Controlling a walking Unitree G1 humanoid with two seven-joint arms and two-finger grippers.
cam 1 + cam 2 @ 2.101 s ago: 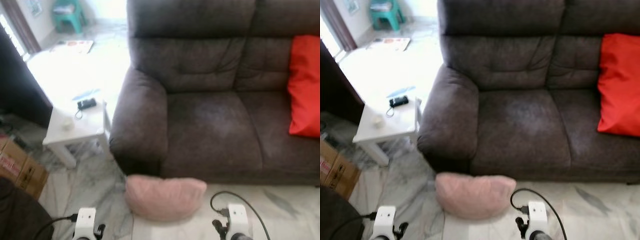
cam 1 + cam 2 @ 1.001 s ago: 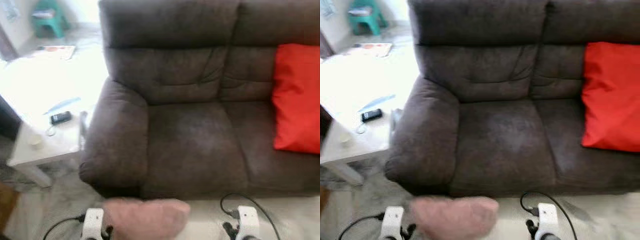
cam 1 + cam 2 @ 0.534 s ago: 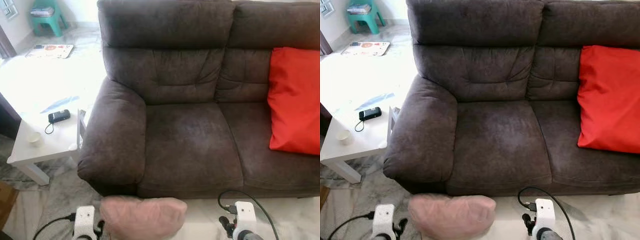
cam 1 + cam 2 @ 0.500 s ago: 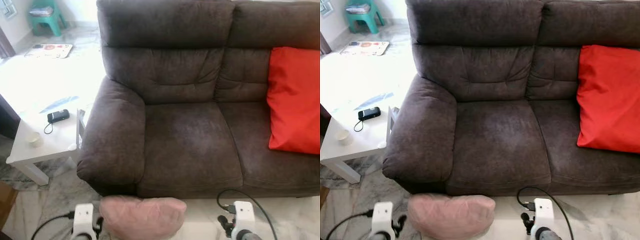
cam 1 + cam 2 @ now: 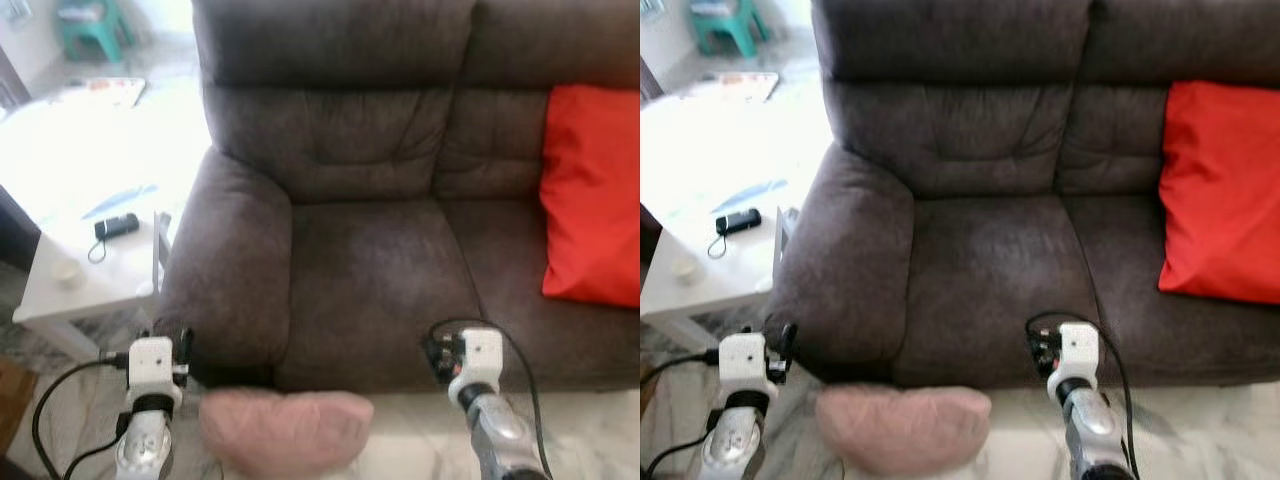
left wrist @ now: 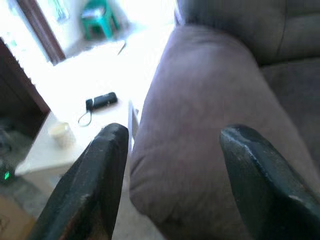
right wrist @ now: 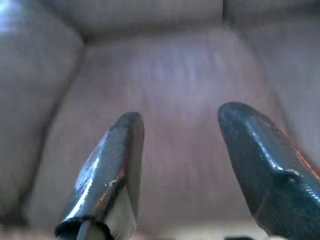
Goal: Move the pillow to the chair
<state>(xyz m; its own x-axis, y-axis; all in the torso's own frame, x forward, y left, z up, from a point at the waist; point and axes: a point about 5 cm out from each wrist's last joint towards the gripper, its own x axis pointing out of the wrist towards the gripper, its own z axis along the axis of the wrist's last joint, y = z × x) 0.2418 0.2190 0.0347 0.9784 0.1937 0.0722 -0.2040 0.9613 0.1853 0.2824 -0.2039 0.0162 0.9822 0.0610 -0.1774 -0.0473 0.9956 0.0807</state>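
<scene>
The fingers [image 6: 95,185] of the left gripper [image 6: 175,185] were spread wide with nothing between them, and the right gripper [image 7: 190,175] likewise stood with its two black fingers well apart and empty. The pink pillow [image 5: 285,430], the task's thing, lay on the pale floor [image 5: 400,430] against the front base of the brown sofa [image 5: 370,280], below the junction of the armrest and the left seat cushion. Both grippers were raised above the pillow: the left one was aimed at the sofa's armrest [image 6: 210,120], the right one at the seat cushion [image 7: 170,100], so neither was touching the pillow. Farther along the sofa seat, at its right end, a red cushion [image 5: 592,195] leaned against the backrest. Beside the sofa's armrest stood a white side table [image 5: 80,270] carrying a black handset [image 5: 116,226] and a small cup [image 5: 65,270]. Judged risks: the pillow was soft and bulky, so a grasp by one gripper alone could let it sag and slip; the left arm, being close to the armrest, could catch on it while descending; and the red cushion could be mistaken for the target.
</scene>
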